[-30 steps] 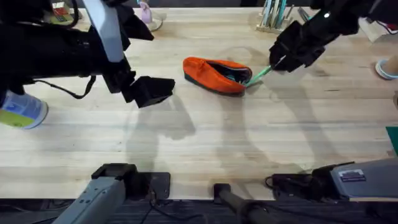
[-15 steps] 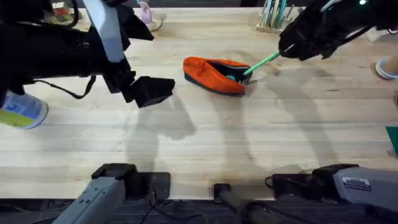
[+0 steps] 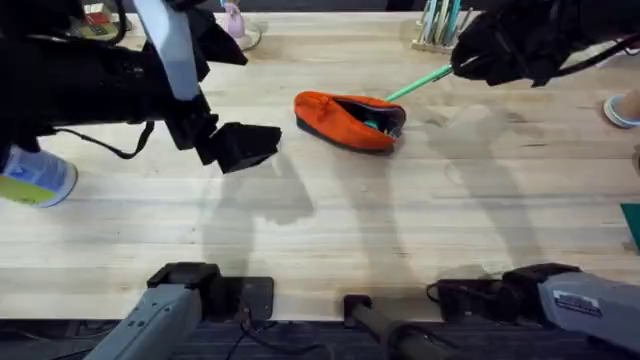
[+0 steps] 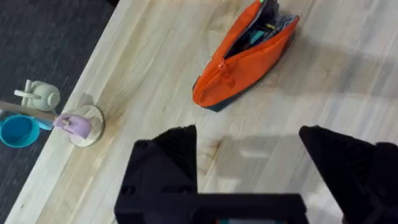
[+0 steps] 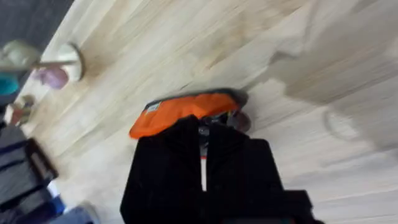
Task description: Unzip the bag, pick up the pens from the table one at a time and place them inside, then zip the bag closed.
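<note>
The orange bag [image 3: 340,118] lies unzipped on the table [image 3: 330,230] at centre back, something teal showing in its dark opening. My right gripper [image 3: 460,68] hangs to the right of and behind it, shut on a mint-green pen [image 3: 418,83]. The pen slants down toward the bag's right end, its tip clear of the opening. In the right wrist view the shut fingers [image 5: 186,168] cover part of the bag [image 5: 177,112]. My left gripper [image 3: 250,145] hovers left of the bag, open and holding nothing. Its view shows the gaping bag [image 4: 245,56] beyond the spread fingers [image 4: 177,152].
A holder of pale upright sticks [image 3: 438,25] stands at the back, close to my right gripper. A pink item on a round stand [image 3: 238,28] sits at the back left, a bottle [image 3: 35,178] at the left edge, a cup [image 3: 622,108] at the right edge.
My right gripper has risen and moved toward the back right with the pen. The pen's lower tip has drawn out from the bag's opening. The left arm has stayed still.
</note>
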You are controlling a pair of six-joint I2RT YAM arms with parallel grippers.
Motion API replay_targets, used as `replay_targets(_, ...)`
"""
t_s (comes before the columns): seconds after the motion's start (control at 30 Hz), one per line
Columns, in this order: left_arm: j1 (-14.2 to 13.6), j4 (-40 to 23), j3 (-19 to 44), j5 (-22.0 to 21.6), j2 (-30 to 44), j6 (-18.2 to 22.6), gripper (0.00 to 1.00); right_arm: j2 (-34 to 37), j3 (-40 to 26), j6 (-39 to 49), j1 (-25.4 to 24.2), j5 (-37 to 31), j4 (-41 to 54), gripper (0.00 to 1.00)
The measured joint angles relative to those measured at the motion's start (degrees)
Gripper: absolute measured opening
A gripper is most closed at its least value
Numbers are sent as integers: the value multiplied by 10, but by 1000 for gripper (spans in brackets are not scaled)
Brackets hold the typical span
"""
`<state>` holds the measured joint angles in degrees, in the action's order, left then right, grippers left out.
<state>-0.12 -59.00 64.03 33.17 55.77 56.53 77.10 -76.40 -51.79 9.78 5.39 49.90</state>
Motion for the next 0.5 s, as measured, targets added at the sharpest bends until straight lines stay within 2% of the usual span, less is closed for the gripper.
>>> replay_targets(0.17, 0, 0, 0, 0, 0, 0, 993, 0, 0, -18, 0, 36, -2, 32)
replay_targets(0.5, 0, 0, 0, 0, 0, 0, 993, 0, 0, -200, 1, 43, -2, 34)
